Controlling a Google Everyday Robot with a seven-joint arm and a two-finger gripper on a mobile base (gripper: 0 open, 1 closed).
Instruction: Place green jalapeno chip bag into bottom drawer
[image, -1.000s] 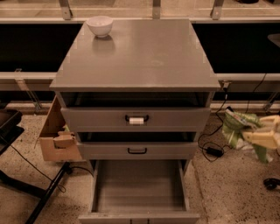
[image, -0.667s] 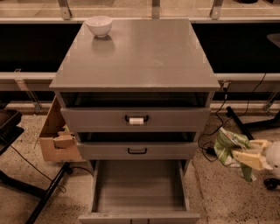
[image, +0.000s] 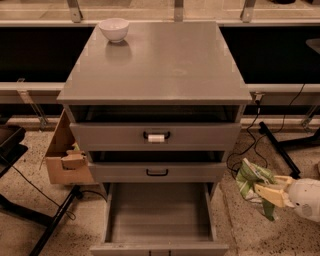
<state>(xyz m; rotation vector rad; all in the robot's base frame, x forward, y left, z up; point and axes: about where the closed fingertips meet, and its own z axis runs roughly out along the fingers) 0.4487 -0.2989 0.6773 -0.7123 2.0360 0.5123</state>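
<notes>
floor (image: 227, 227) beside drawer (image: 159, 212): gripper (image: 263, 192) with bag (image: 249, 177)

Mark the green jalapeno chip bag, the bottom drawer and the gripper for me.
green jalapeno chip bag (image: 249, 180), camera view, its crumpled green upper part.
bottom drawer (image: 160, 214), camera view, bare floor of its interior.
gripper (image: 265, 187), camera view, lower right, between fingertips shut on the bag.

Crumpled green jalapeno chip bag (image: 250, 179) in gripper (image: 263, 191), beside open bottom drawer (image: 159, 215).
</notes>
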